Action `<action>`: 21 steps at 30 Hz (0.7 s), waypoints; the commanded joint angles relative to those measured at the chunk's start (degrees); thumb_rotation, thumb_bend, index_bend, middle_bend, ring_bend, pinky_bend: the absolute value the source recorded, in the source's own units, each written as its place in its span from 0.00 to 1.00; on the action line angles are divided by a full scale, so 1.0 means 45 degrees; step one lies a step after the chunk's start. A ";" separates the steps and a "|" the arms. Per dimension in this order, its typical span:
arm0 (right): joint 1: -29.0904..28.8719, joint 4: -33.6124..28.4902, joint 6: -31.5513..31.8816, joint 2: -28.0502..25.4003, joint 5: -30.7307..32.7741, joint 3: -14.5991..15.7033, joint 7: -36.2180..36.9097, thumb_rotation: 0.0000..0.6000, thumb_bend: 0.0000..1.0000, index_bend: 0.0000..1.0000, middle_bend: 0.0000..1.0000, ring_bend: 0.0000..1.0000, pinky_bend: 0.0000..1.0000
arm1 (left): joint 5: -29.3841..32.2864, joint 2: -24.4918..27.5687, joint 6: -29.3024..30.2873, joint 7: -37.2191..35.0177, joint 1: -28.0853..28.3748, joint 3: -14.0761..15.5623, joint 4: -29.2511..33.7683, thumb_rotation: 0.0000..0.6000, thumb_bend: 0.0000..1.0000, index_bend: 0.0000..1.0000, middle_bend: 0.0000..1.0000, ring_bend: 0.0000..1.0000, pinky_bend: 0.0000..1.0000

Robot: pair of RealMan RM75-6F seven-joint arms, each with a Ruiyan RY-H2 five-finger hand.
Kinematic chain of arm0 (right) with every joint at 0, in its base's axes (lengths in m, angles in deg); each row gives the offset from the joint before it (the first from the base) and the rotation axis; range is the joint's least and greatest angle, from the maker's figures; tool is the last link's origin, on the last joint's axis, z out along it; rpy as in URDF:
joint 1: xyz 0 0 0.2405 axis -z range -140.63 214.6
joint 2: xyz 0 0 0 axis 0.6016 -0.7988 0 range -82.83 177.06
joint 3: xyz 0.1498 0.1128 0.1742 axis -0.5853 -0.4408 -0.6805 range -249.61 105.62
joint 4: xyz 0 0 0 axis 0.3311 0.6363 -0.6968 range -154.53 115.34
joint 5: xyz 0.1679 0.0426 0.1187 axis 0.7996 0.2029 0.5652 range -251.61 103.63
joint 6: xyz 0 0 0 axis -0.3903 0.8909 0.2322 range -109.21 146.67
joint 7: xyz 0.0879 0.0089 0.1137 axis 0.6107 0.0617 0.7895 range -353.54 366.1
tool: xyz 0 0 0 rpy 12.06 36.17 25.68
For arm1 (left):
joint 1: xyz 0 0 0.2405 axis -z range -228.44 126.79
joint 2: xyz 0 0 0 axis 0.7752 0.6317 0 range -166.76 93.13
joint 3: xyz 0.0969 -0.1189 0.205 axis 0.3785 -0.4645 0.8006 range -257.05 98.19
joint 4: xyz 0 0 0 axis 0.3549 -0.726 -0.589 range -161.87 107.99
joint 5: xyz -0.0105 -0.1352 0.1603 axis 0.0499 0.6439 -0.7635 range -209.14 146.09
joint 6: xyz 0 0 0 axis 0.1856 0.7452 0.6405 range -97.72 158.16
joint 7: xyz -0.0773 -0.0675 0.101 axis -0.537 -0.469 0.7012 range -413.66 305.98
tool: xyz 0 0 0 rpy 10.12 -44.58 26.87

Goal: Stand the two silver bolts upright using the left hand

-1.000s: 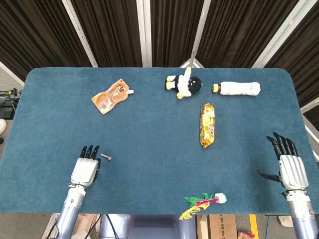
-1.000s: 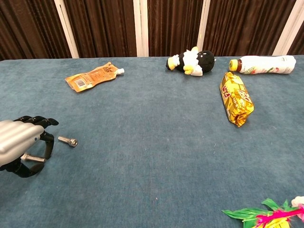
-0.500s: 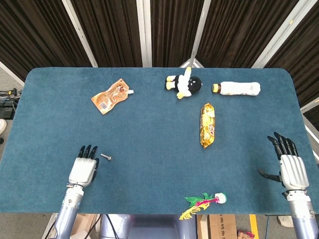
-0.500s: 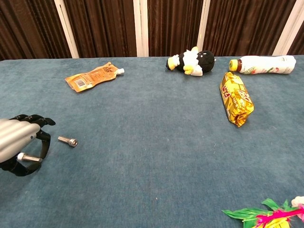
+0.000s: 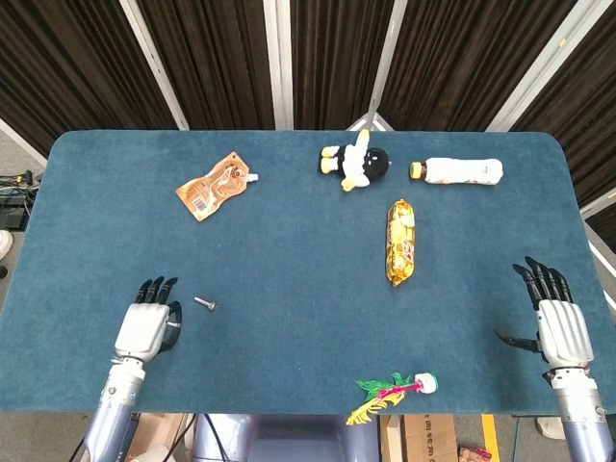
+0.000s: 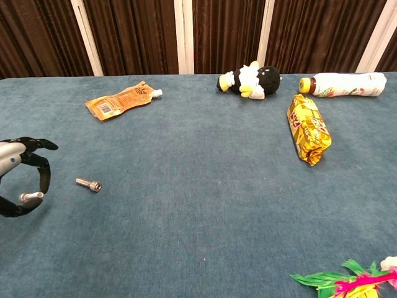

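The left hand [image 6: 18, 177] pinches one bolt [image 6: 28, 197] between thumb and finger. The other bolt [image 6: 88, 184] lies flat just right of it. The right hand [image 5: 556, 318] rests open, holding nothing.

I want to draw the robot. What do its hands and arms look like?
Each robot hand, left and right, has a silvery-white back and thin black fingers like a person's. The arms are smooth grey tubes. A small blue dot shows on the left hand.

No readable text anywhere; print on orange pouch [image 6: 121, 99] and yellow snack pack [image 6: 308, 128] too small, blurred.
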 commanded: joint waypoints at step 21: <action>-0.0110 0.0072 -0.0261 0.0186 0.0117 0.0032 -0.0251 1.00 0.11 0.14 0.07 0.04 0.00 | -0.3110 0.1168 -0.2793 -1.1630 -0.0014 0.0109 -0.3061 1.00 0.56 0.58 0.08 0.00 0.00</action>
